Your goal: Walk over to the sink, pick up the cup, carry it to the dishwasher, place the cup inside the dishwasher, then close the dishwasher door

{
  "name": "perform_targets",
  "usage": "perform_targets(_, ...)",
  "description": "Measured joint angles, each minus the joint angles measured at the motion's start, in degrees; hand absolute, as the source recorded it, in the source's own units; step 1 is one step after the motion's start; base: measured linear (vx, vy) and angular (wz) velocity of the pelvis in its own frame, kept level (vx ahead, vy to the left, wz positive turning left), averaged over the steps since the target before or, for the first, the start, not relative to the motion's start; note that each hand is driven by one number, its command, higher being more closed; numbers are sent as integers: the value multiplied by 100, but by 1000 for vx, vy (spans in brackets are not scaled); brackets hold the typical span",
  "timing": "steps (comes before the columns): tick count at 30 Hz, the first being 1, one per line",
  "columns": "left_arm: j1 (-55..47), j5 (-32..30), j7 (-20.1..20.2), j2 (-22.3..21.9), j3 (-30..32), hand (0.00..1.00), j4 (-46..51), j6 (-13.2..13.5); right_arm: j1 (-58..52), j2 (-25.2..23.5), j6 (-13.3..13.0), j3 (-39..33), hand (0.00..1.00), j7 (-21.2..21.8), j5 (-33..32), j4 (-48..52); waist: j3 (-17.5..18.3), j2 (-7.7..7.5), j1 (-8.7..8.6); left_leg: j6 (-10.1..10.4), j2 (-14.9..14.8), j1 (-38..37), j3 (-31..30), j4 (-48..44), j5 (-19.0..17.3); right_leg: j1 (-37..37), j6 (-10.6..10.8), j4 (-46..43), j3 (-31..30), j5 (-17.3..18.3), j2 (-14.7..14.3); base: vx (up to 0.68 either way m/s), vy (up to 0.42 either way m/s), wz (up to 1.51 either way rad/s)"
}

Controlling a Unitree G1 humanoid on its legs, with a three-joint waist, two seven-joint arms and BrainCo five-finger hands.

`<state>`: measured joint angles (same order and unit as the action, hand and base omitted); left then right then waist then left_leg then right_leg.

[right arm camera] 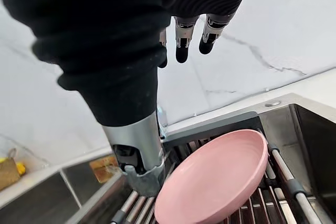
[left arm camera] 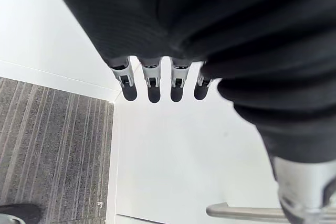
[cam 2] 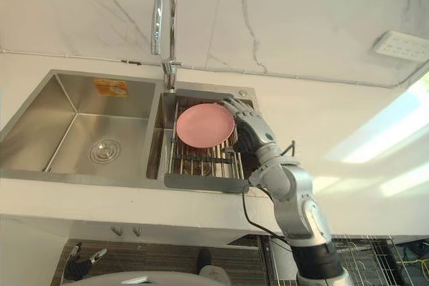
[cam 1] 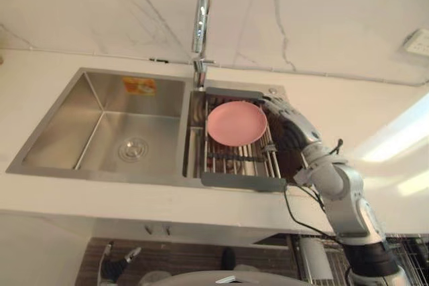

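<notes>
A steel sink [cam 1: 60, 108] with two bowls sits in the white desk [cam 1: 134, 199], under a marble wall [cam 1: 322, 11]. A tall curved tap [cam 1: 201, 11] stands at the sink's 12 o'clock edge, between the two bowls. The bowl at 9 o'clock has a round drain [cam 1: 133, 149] in its floor. Over the bowl at 3 o'clock lies a metal rack [cam 1: 238, 180] with thin bars.

A pink dish [cam 1: 236, 123] rests on the rack, at the rack's 12 o'clock end, near the tap. It looks more like a shallow plate than a cup, as far as these views let me tell. It lies a bit tilted on the bars.

The right robot hand [cam 1: 285, 118] is just beside the dish, at the dish's 3 o'clock side, above the rack's edge. Its fingers [right arm camera: 181, 40] are straight and spread loose, and it has hold of nothing. Its thumb [right arm camera: 139, 150] is close to the dish's rim, but I cannot tell if it touches.

The left robot hand [left arm camera: 153, 85] hangs low, at 7 o'clock of the sink, below the desk's front edge. Its fingers are straight and it holds nothing. Past it show a white cupboard front [left arm camera: 173, 166], a metal bar handle [left arm camera: 241, 212] and a grey striped floor [left arm camera: 47, 145]
</notes>
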<state>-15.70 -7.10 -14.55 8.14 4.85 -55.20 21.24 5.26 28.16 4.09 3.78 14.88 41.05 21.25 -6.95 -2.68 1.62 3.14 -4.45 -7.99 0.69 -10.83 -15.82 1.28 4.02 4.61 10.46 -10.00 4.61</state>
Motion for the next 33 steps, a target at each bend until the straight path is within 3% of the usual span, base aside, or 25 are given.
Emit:
perform_targets(7, 96, -97, 33, 52, -12, 0, 6, -170, 516, 184, -9, 556, 0, 395, 721, -990, -1, -54, 128, 1, 62, 128, -242, 25, 99, 7, 4, 3, 272, 11, 56, 3, -3, 19)
perform_targets(17, 106, -107, 38, 104, -34, 0, 41, -267, 1126, 184, 20, 1141, 0, 380, 1528, -2303, -25, -230, 234, 30, 101, 145, -413, 226, 286, 15, 5, 7, 455, 9, 130, -26, -12, 11)
perform_targets(29, 106, -99, 34, 89, -26, 0, 66, -318, 1370, 171, 111, 1180, 0, 314, 1794, -3065, -16, -247, 296, 42, 134, 191, -526, 403, 432, -47, 5, 8, 581, 5, 180, -6, -2, 5)
perform_targets(33, 113, -99, 30, 85, -25, 0, 76, -333, 1492, 160, 110, 1186, 0, 118, 1950, -3376, -16, -247, 324, 30, 161, 192, -529, 403, 439, -45, 14, 10, 581, -1, 208, 0, 0, 0)
